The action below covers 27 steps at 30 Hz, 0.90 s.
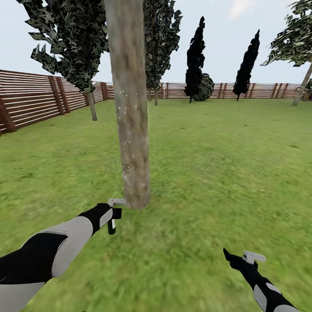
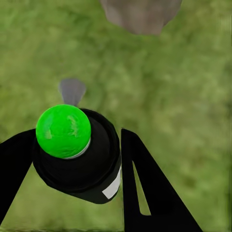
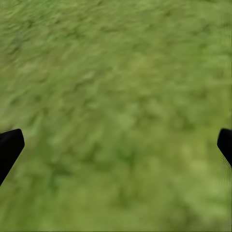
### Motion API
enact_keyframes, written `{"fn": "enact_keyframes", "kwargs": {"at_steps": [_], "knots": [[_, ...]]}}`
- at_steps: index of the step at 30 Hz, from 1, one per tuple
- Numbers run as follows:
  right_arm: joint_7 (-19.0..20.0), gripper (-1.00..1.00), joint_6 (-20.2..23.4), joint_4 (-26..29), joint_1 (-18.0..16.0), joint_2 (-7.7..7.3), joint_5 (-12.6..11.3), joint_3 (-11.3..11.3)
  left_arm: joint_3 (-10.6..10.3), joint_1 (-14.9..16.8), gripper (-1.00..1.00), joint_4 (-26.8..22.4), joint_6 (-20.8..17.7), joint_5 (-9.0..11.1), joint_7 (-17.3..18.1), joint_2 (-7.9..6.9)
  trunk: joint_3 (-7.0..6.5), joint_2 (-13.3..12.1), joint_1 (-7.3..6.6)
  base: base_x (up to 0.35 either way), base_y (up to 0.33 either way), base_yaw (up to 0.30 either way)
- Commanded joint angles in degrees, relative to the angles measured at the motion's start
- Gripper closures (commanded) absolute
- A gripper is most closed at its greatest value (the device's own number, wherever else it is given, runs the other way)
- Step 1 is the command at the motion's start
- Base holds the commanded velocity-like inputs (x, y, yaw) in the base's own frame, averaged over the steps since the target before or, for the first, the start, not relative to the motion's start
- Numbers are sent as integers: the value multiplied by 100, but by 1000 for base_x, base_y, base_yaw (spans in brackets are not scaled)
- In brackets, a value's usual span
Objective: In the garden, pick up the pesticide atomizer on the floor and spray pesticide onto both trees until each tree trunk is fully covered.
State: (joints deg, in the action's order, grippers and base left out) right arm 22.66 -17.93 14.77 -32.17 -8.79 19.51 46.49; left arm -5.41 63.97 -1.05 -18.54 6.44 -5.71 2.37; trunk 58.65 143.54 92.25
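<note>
From the head view, the left gripper (image 1: 113,221) sits low at the near foot of the tree trunk (image 1: 130,108) on the lawn (image 1: 225,164), while the right gripper (image 1: 236,259) hangs over grass near right. In the left wrist view its fingers (image 2: 145,183) clasp the pesticide atomizer (image 2: 77,154), green-capped here, with the trunk base (image 2: 140,14) just beyond. The right wrist view shows fingertips (image 3: 9,147) spread wide, grasping nothing.

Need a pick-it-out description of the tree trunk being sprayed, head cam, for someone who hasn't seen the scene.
On the lawn inside the slat fence, take the tree trunk nearest the camera, rising just left of centre, directly beyond the left gripper holding the atomizer. It is a thick, bare, mottled grey-brown column flecked with pale dots, unlike the thin-stemmed leafy trees and dark cypresses further back.
</note>
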Motion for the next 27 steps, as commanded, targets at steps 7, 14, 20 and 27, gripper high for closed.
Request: {"fn": "enact_keyframes", "kwargs": {"at_steps": [7,14,20,27], "knots": [[1,-100,0,0,0,2,0,1,-4,-16,100,-1,0,-2,-1,0,0,0,0,4,-329,254],[2,-100,0,0,0,5,0,0,-4,-21,100,-1,0,-2,-1,0,0,0,0,96,-328,254],[-1,-100,0,0,0,7,0,0,-4,-21,100,-1,0,-2,-1,4,0,0,0,134,-326,254],[0,-100,0,0,0,7,0,0,-4,-25,100,-1,0,-2,-1,7,0,0,0,118,-326,254]]}}
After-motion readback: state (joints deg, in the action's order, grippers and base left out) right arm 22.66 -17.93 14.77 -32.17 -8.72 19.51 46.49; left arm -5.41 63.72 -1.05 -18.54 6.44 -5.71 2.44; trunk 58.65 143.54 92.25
